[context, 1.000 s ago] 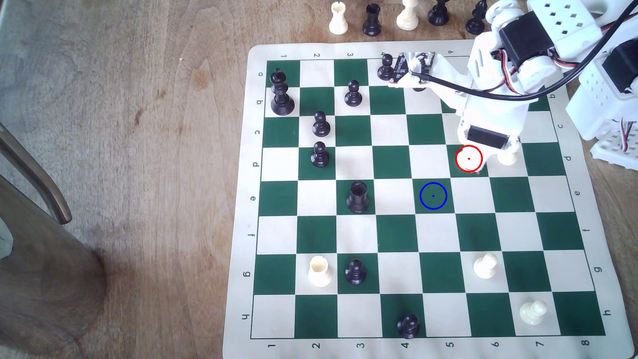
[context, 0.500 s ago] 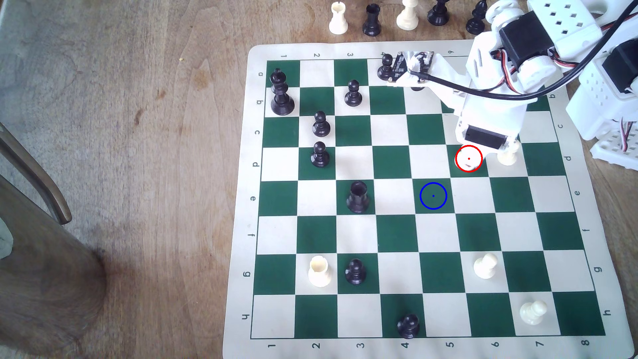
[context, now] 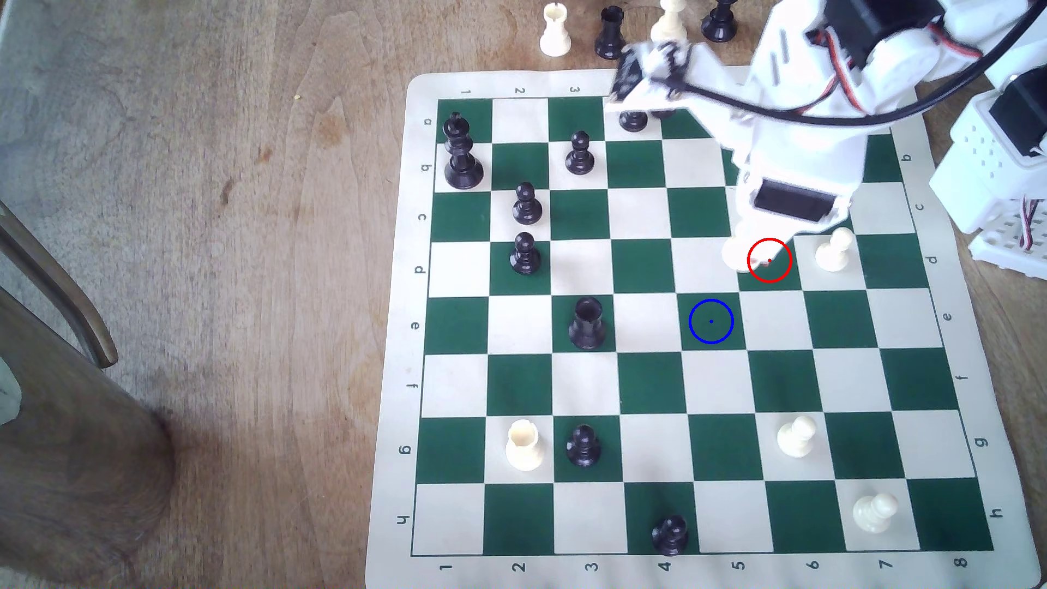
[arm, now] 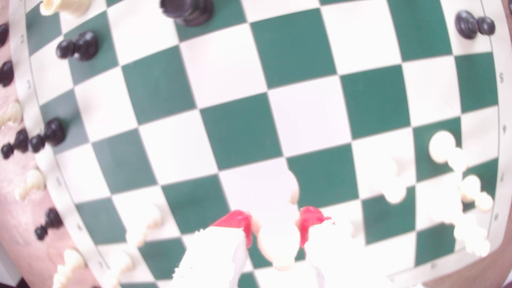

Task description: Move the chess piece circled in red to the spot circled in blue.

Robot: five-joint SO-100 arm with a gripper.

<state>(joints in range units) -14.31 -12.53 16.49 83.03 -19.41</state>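
I'm seeing the pincer (arm: 277, 229), clamped on the white pawn (arm: 278, 243), rising off the red-ringed square (context: 784, 276) and heading for the blue-ringed square (context: 711, 321).

I see wooden tabletop (context: 226, 226), brown, visible grain, few darker stains. Tabletop runs on to exterior view's left edge. Dark wooden chair arm (context: 73, 306) curves in there. Light is soft, even daylight; wrist view washed out, blurred.
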